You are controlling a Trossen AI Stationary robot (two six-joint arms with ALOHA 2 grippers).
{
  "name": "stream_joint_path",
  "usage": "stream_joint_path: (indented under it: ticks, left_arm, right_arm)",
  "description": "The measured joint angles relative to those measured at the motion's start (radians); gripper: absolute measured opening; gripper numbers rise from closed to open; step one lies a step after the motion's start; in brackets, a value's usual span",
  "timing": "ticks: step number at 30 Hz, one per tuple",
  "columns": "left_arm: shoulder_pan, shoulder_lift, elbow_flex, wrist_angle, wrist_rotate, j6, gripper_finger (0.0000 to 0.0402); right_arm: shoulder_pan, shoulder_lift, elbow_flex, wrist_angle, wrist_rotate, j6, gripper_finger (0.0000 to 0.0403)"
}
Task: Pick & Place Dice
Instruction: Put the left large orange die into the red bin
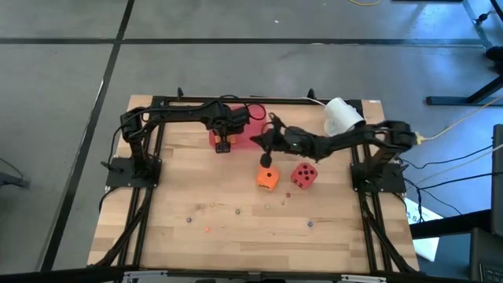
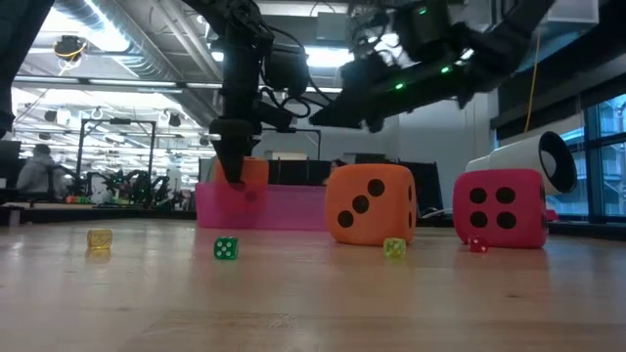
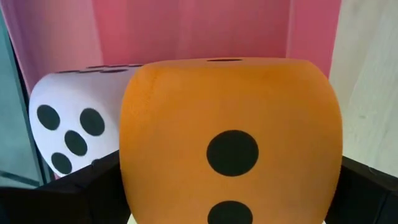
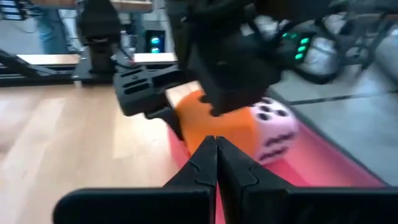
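An orange die (image 3: 230,124) sits in the red tray (image 1: 244,124) at the table's far middle, next to a white die (image 3: 68,118). My left gripper (image 1: 223,144) points down over the tray, open, one finger on each side of that orange die. My right gripper (image 4: 216,155) is shut and holds nothing. It hovers nearly level just right of the tray (image 1: 258,141), pointing at the left gripper. A second orange die (image 1: 267,178) and a red die (image 1: 304,174) rest on the wood nearer the table's middle. My left gripper's fingers (image 3: 81,190) stand at two opposite sides of the orange die, coming from above. I cannot tell whether they touch it. The die stands in the tray, its top above the tray wall (image 2: 284,205).
A white roll (image 1: 343,115) lies at the far right of the table. Tiny coloured dice, among them a green one (image 2: 226,248) and a yellow one (image 2: 99,238), are scattered over the near half of the wood. A black frame (image 1: 141,220) borders the table.
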Motion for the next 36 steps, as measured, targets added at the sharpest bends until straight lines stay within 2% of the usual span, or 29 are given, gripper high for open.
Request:
stream_joint_path:
  ticks: [7, 18, 28, 36]
  left_arm:
    - [0.0, 0.0, 0.0, 0.011, 0.003, 0.001, 0.0391]
    - [-0.007, -0.001, 0.0, 0.001, 0.017, -0.001, 0.0391]
    - [-0.022, -0.05, 0.0, 0.001, 0.013, 0.009, 0.0391]
    - [-0.02, -0.069, 0.0, -0.007, 0.022, -0.042, 0.0391]
  right_arm:
    - [-0.021, 0.191, 0.165, -0.001, -0.087, 0.002, 0.0001]
    - [-0.041, 0.373, 0.354, -0.006, -0.085, -0.008, 0.0]
    - [-0.074, 0.396, 0.377, -0.066, -0.056, -0.012, 0.0]
    - [-0.082, 0.396, 0.378, -0.063, -0.077, -0.009, 0.0]
